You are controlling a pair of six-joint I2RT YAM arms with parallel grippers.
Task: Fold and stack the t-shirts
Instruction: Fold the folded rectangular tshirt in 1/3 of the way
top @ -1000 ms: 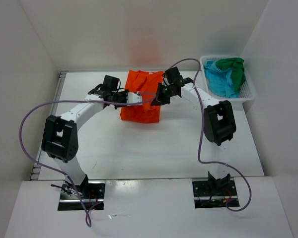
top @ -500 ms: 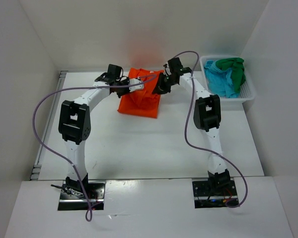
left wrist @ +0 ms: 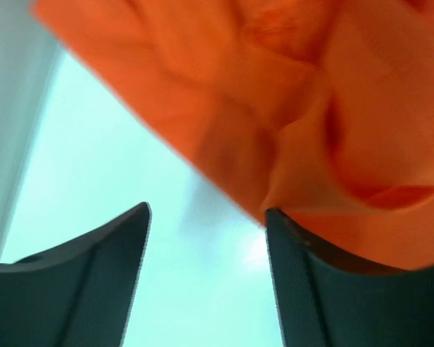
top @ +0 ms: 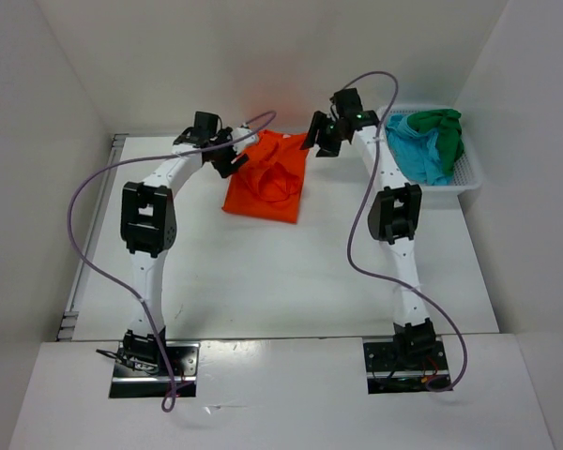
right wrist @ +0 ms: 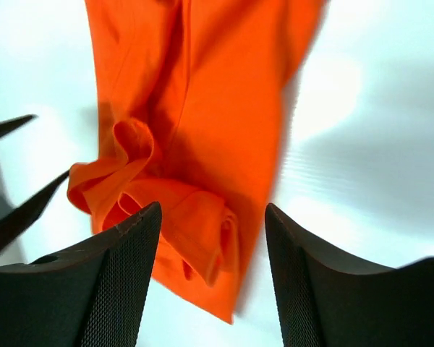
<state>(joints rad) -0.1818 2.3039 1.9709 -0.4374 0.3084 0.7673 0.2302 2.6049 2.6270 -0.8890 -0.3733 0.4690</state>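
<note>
I read left end effector (left wrist: 207, 211) spread | right end effector (right wrist: 213, 207) spread | orange t-shirt (top: 267, 183) rumpled on counter (top: 263, 272), below and between both, ungripped

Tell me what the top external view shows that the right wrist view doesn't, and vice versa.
Only top external: the white basket at the table's far right, holding the green t-shirt and the turquoise t-shirt. Only right wrist: a close look at the bunched, rolled cloth at one end of the orange t-shirt. Both: the orange t-shirt lying on the table, and the right gripper open, holding nothing.
</note>
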